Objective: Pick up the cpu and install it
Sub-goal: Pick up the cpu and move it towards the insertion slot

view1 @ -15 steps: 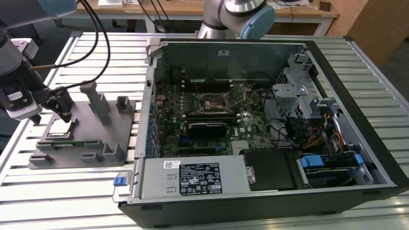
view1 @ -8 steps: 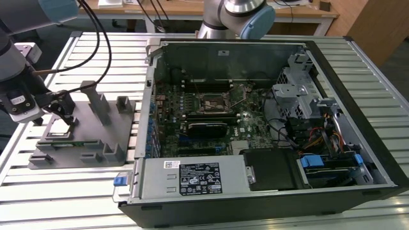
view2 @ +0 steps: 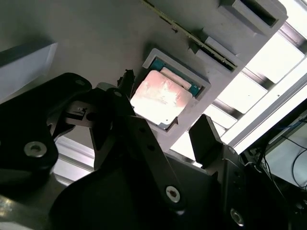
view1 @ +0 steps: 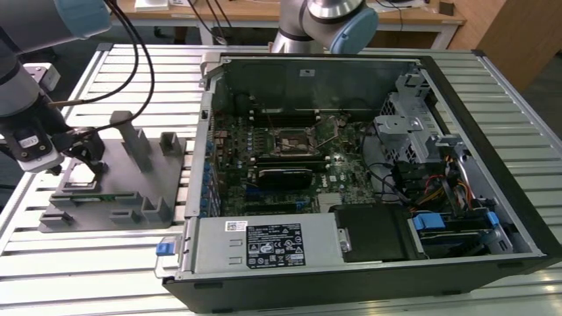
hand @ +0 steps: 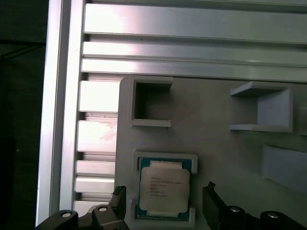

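cpu (hand: 164, 190): sq., silver-white top, flat in grey fixture (hand: 216, 139) recess, seemingly seated.

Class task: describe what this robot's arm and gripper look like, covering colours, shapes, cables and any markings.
The arm is a thick grey tube with a pale blue joint cap. Black cables loop beside it, and a white block sits at its wrist. The gripper is matt black, with angular linked fingers pinned by round silver screw heads.
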